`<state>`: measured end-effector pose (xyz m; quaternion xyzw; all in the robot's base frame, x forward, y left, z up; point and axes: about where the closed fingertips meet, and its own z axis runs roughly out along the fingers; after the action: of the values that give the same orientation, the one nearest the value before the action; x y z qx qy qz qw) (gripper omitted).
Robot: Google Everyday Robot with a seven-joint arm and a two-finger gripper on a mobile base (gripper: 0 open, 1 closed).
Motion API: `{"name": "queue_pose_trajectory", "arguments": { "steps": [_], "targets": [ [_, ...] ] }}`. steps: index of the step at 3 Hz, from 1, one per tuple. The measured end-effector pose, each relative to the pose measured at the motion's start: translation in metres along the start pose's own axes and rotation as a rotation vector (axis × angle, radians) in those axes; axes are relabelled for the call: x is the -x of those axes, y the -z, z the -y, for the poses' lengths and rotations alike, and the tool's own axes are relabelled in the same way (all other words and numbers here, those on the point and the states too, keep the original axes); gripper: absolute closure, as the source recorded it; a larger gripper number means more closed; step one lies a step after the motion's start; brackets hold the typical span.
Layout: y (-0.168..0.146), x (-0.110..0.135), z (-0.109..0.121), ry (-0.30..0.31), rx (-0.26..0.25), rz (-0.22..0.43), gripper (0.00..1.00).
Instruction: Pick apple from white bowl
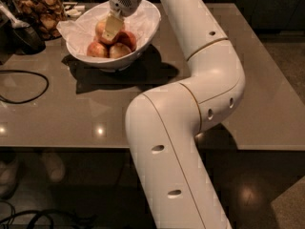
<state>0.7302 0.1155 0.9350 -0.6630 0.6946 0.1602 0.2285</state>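
One pincer (111,27), grip unclear, sits at the apple (99,29) in the white bowl (141,46).

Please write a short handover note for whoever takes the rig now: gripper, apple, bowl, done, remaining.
Gripper: down inside the white bowl, at the topmost apple; whether it grips, cannot tell.
The bowl stands on the table near its far edge, with other apples in it.
Done: reach into the bowl.
Left: secure the apple, lift it out.
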Motion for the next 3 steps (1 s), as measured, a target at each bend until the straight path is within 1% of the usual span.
{"name": "queue_pose_trajectory", "arguments": {
  "steps": [1, 2, 3],
  "targets": [
    [0.0000, 0.0000, 0.0000, 0.000, 0.000, 0.000, 1.00],
    [0.0000, 0.0000, 0.0000, 0.000, 0.000, 0.000, 0.83],
    [0.0000, 0.0000, 0.0000, 0.000, 0.000, 0.000, 0.59]
  ]
}}
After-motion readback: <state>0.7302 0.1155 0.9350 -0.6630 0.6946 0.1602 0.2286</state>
